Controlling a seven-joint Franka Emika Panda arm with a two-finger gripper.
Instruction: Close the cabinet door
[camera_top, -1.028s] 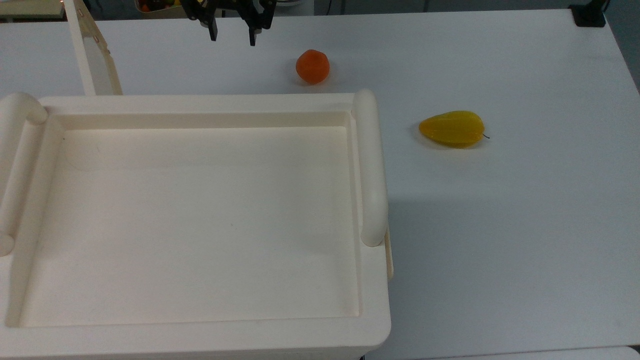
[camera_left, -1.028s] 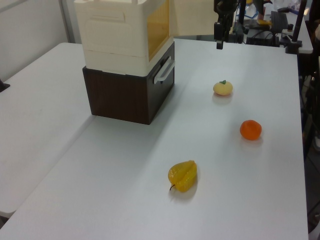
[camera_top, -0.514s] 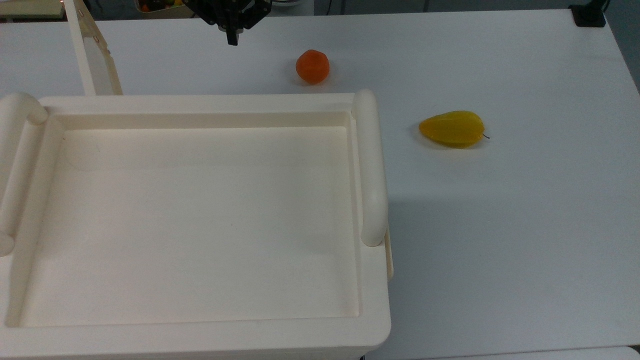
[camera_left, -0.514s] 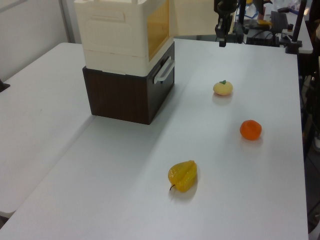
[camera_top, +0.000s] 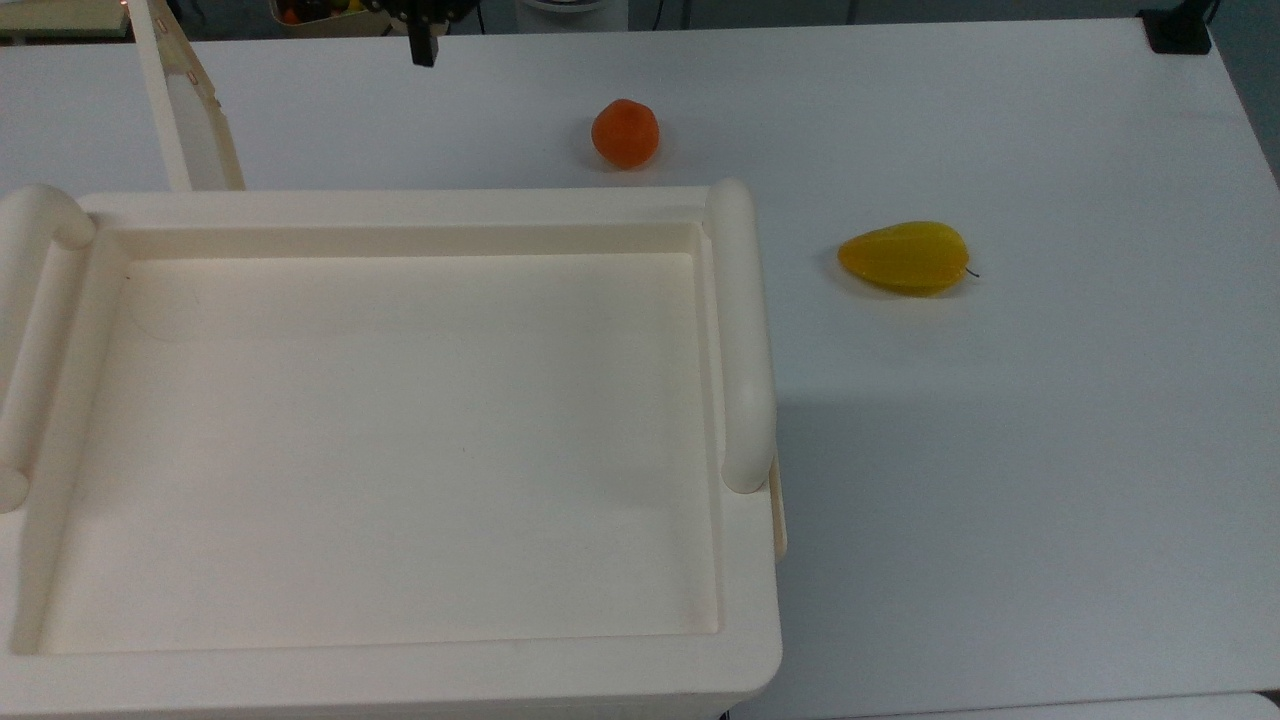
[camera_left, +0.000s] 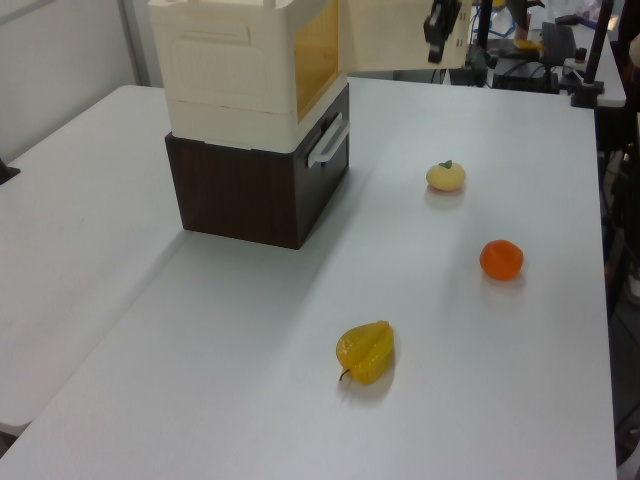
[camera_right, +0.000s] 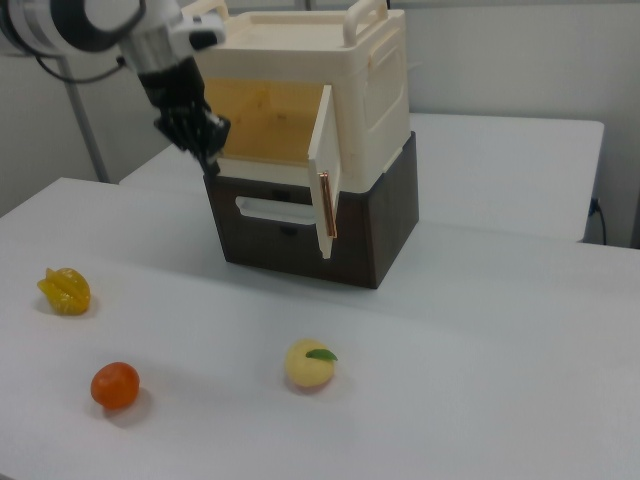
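Claw (camera_top: 423, 50) up at the far edge of the top view, fingers pinched narrow, nothing between them. In the right view the claw (camera_right: 207, 155) points down and hangs in front of the open compartment, toward the right view's left side of it. In the left view it sits high, and behind it in that picture is the cabinet door (camera_left: 390, 35).

The cabinet door (camera_top: 190, 110) stands wide open, swung out from the cabinet (camera_top: 400, 210) and upright. The top view shows a clear strip of table between the door and the claw, with the claw on the top view's right of the door. In the right view the door (camera_right: 325, 170) is hinged on the right view's right side of the opening. A reddish-brown strip runs down its free edge, and the amber interior is exposed beside it.

The cabinet rides on a dark brown base (camera_right: 380, 220) with a white drawer handle (camera_left: 325, 140).

Out on the white table (camera_top: 1000, 450), an orange fruit (camera_top: 625, 132) lies just beyond the cabinet's far rim, on the top view's right of the claw. A yellow starfruit (camera_top: 905, 257) sits well apart to the top view's right. A pale peach (camera_right: 310, 364) with a green leaf rests in front of the cabinet in the right view, near the orange fruit.
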